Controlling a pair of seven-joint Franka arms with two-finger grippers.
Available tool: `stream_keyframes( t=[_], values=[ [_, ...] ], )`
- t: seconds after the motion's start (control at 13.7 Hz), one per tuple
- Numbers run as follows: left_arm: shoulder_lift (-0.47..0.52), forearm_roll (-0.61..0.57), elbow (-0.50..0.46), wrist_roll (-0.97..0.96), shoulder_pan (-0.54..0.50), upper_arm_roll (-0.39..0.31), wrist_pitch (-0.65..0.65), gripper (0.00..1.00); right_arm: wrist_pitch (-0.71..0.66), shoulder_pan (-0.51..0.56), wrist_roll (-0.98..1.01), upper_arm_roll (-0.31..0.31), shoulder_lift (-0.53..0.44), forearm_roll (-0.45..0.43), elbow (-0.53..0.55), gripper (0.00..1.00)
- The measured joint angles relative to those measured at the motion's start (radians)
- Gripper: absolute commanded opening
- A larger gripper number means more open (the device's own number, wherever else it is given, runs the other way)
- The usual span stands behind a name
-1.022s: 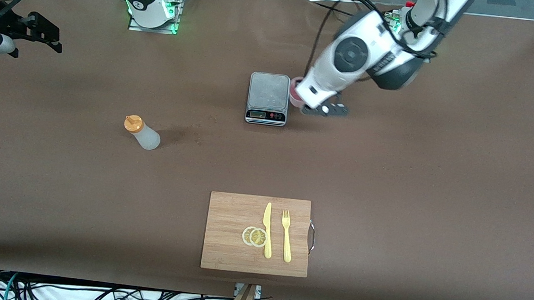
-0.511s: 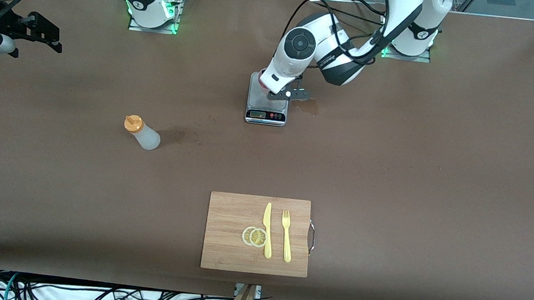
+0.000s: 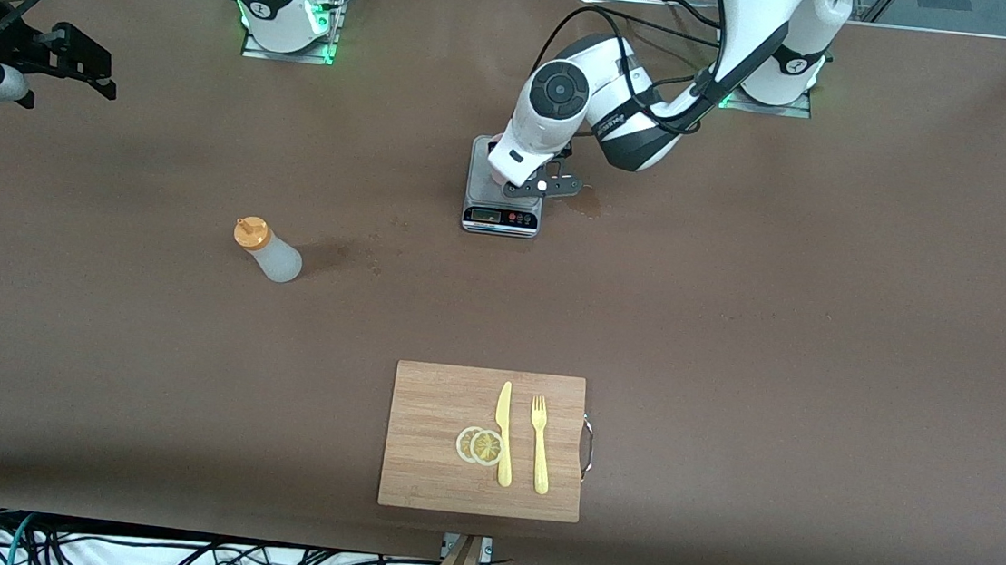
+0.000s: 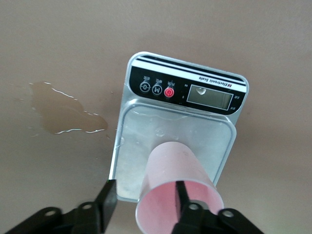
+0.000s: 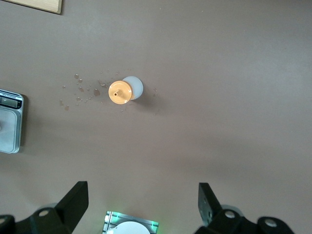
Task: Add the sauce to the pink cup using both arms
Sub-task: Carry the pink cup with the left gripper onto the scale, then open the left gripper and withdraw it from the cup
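1. brown table (image 3: 735, 339) fills the front view, with both arm bases along its top edge; a wet puddle (image 4: 63, 112) lies on the bare surface just beside the scale (image 3: 502, 214), toward the left arm's end.
2. what has just changed: a second ago the left gripper (image 4: 144, 207) held the pink cup (image 4: 170, 187) beside the scale, on the spot where the puddle now shows; half a second ago it was already over the platform; now the cup appears to rest on the scale platform, near the middle.
3. the left gripper's jaws have just begun to part; in the left wrist view one finger sits inside the cup's rim and the other stands clear outside the wall, so the grip looks released, though the fingers straddle the wall.
4. the right gripper (image 5: 141, 204) has not moved; it waits high over the table with jaws wide apart and nothing between them, looking down on the sauce bottle (image 3: 267, 250).
5. the bottle stands upright, orange cap on, well apart from the scale, toward the right arm's end and nearer the front camera.
6. meaning for the task: the cup seems placed for weighing; the likely next steps are the left arm lifting clear and the right arm fetching the bottle.
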State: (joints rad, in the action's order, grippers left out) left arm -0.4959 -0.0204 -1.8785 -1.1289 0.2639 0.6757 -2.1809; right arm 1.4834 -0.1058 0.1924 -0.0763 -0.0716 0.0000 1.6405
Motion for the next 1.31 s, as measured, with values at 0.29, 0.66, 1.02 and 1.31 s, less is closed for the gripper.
stream_keyframes(
  t=[0.29,0.66,1.02,1.31],
  values=[
    [0.108,0.000,0.154,0.007,-0.032,0.000,0.349,1.00,0.000,0.002,0.001,-0.019,0.000,0.001,-0.006,1.00],
    [0.138,-0.001,0.416,0.280,-0.233,-0.008,0.678,1.00,-0.008,0.000,0.214,-0.018,0.002,0.001,-0.006,1.00],
    [0.159,-0.002,0.491,0.693,-0.432,-0.055,0.723,1.00,-0.018,-0.001,0.361,-0.014,0.011,0.003,-0.005,1.00],
    [0.262,-0.002,0.453,0.989,-0.326,-0.382,0.725,1.00,-0.014,0.002,0.575,-0.015,0.070,0.088,-0.002,1.00]
  ],
)
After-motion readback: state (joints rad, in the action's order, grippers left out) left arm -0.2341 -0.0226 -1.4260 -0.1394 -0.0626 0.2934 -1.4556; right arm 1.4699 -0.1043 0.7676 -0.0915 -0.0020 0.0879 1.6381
